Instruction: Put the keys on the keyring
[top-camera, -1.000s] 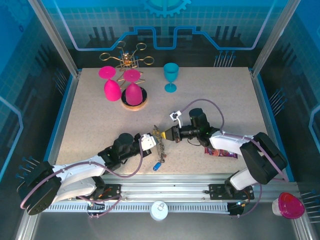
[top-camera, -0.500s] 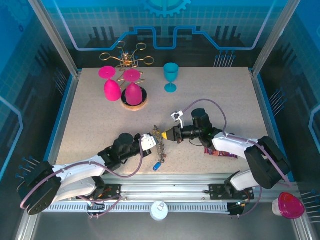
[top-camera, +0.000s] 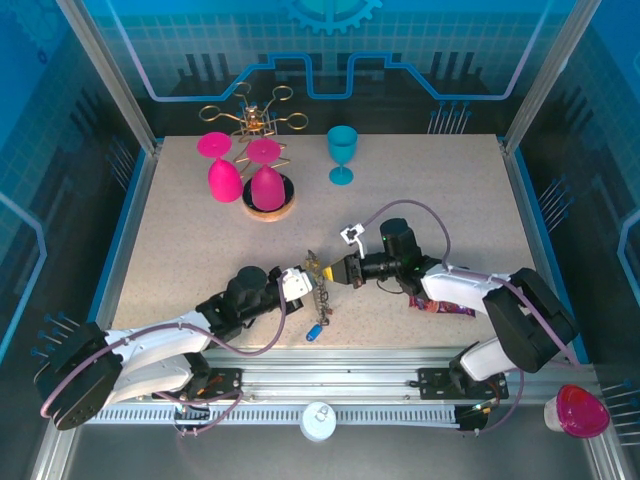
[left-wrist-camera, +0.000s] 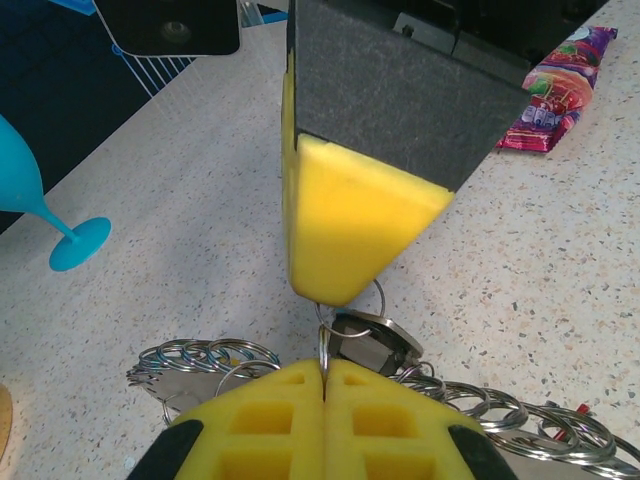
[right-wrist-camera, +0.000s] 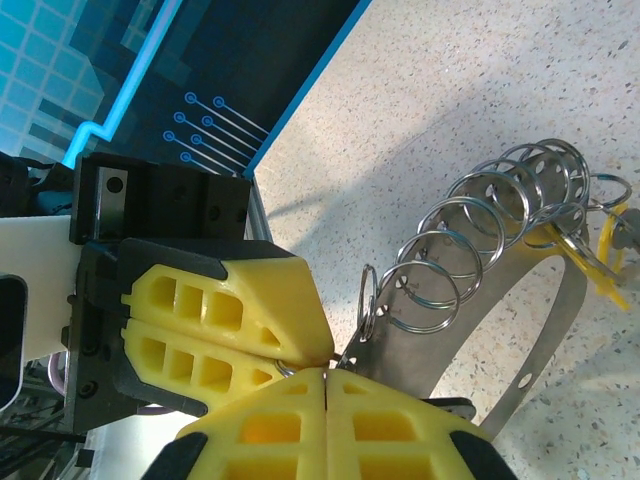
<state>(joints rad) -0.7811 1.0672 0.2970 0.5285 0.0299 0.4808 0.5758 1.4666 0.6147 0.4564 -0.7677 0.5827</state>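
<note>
Right arm (top-camera: 450, 280) eased left; both jaws shut, pinching keyring (right-wrist-camera: 470, 240)

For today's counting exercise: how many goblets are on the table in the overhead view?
3. One pink goblet, upside down, far left on the table; a second pink goblet, upside down, beside it on a wooden disc; the teal goblet, upright, to their right. None seems hidden.

The right hand (right-wrist-camera: 326, 374) pinches one silvery ring of the curved grey metal keyring (right-wrist-camera: 500, 280), tip to tip with the clamped yellow left hand (right-wrist-camera: 292, 346), above the speckled bench (right-wrist-camera: 480, 90).
</note>
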